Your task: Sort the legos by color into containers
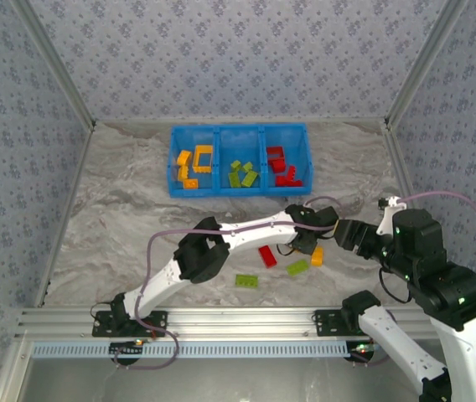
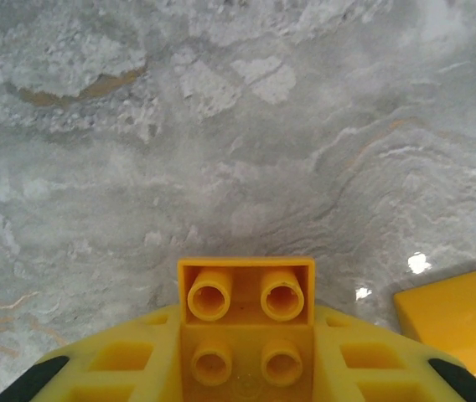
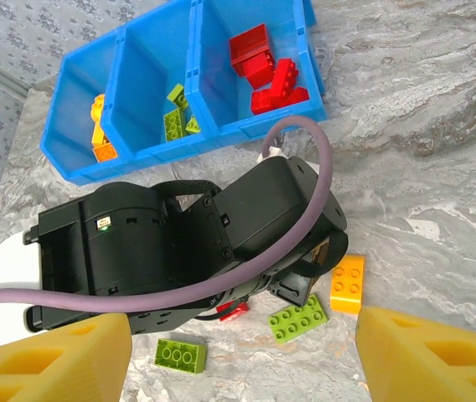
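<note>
Up close in the left wrist view, the left gripper (image 2: 246,331) is clamped on a 2x2 orange-yellow brick (image 2: 245,293). There's a yellow finger (image 2: 121,364) tight against each side and the hollow tubes face the camera. The bottom of the brick runs off the frame, and I honestly can't tell if it's sitting on the marble-look table (image 2: 221,126) or just off it. At 3 o'clock from it a second orange-yellow brick (image 2: 456,322) is chopped by the frame edge. In the right wrist view the right gripper (image 3: 242,356) is partly open, with only the tips of its fingers poking in at the bottom corners. The left arm's black wrist (image 3: 179,243) and its purple cable (image 3: 305,134) block a lot here, so a red brick (image 3: 234,311) under it shows as just a sliver. A lime green brick (image 3: 298,319) lies at 5 o'clock from that wrist and another lime green brick (image 3: 179,355) at 7 o'clock, both apart from everything. A tiny green light glows on the black housing; any print there is too small to read. Farther out, at 12 o'clock on the table, the blue bin (image 1: 219,189) has three compartments. Orange-yellow pieces, including an open square frame (image 1: 204,157), are in the left one, lime green in the middle and red on the right. They overlap too much to count.
</note>
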Robot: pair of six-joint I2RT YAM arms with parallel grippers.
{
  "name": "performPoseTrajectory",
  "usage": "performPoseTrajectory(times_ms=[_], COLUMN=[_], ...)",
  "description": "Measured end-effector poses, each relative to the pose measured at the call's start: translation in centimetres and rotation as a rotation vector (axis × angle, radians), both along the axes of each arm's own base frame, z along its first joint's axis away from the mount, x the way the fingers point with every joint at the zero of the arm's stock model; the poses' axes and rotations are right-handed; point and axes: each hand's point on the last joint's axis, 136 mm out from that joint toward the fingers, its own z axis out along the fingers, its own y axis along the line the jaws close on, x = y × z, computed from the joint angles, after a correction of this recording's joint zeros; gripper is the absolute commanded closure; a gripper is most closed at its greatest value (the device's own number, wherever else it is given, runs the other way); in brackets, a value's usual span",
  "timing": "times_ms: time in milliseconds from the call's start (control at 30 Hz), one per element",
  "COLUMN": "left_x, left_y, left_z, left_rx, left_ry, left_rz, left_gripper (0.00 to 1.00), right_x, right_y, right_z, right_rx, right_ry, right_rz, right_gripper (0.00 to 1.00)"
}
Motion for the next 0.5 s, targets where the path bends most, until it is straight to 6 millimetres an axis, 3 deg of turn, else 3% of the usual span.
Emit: performPoseTrajectory(times_ms=[100,200,400,500], left_x=[0.1,0.4,4.0,6.8], left_y=[1.5,3.8,11.2,16.7], left_z=[0.5,2.9,13.8,18.2], left_rx=[0.028,0.028,-0.137,-0.223], left_ry=[-0.018,-0.036,-0.13,-0.186], left_rz=[0.01,0.03,0.167,0.286], left_gripper=[0.69,0.69,0.68,0.68], right_x=[0.1,0.6,2.8,4.2], right_y=[0.1,0.6,3.5,6.2], right_z=[0.0,0.0,-1.4,-2.9], right_rx=[-0.005,0.0,0.025,0.012], right_ry=[0.002,-0.009,0.023,0.057], right_rz=[0.004,0.024,0.124,0.211], right_gripper=[0.27,0.27,0.29,0.29])
